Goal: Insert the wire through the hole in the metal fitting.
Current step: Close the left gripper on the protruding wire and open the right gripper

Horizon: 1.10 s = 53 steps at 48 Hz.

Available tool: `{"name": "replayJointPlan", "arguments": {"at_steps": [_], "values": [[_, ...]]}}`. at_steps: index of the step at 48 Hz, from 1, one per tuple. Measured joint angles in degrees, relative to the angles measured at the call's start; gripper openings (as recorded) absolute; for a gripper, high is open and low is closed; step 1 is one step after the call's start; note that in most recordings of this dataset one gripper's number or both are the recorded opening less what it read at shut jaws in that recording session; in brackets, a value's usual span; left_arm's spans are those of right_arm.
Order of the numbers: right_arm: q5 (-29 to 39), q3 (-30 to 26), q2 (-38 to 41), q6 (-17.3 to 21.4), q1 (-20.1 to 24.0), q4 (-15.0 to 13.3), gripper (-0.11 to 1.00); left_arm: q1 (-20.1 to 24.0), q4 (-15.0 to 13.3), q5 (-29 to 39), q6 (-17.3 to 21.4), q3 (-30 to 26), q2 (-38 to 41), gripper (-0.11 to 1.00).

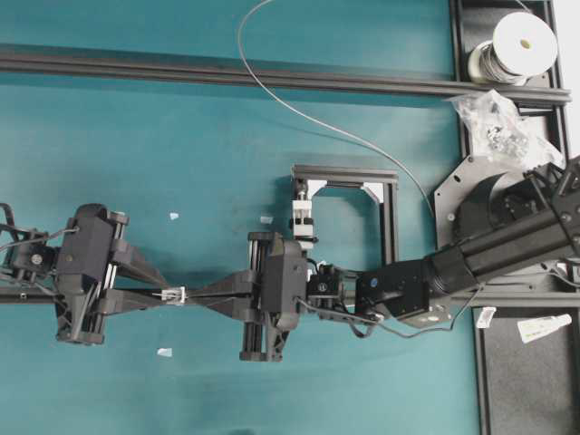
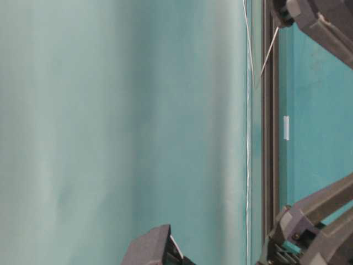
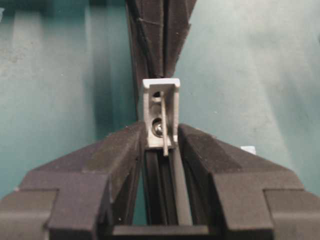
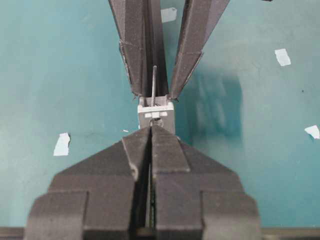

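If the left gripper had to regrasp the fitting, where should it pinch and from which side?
Judging by the left wrist view: pinch the fitting on its two flat outer side walls, low down, as the left gripper does now. Come from the side opposite the right gripper, so the holed face and the wire through it stay unobstructed.

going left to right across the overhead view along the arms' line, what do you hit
left gripper → metal fitting → right gripper → right arm's wrist block → white tube at the far right
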Motion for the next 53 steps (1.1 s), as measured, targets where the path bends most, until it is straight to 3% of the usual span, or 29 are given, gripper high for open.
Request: {"name": "replayJointPlan", "arguments": {"at_steps": [13,47,53], "values": [[0.0,0.0,0.0,0.0,-0.18,0.0,-0.01,0.79,-0.18,2.29,-2.2,-0.18,-0.09,-0.1],[-0.35,0.0,0.0,0.35,-0.26,0.0,0.0,0.79,-0.18,3.25,-2.37,-0.26,-0.35,-0.1],[-0.53,-0.09,0.0,0.35,-0.18,0.0,0.21,0.79,-0.18,3.34,-2.29,-0.26,-0.35,-0.1]]}}
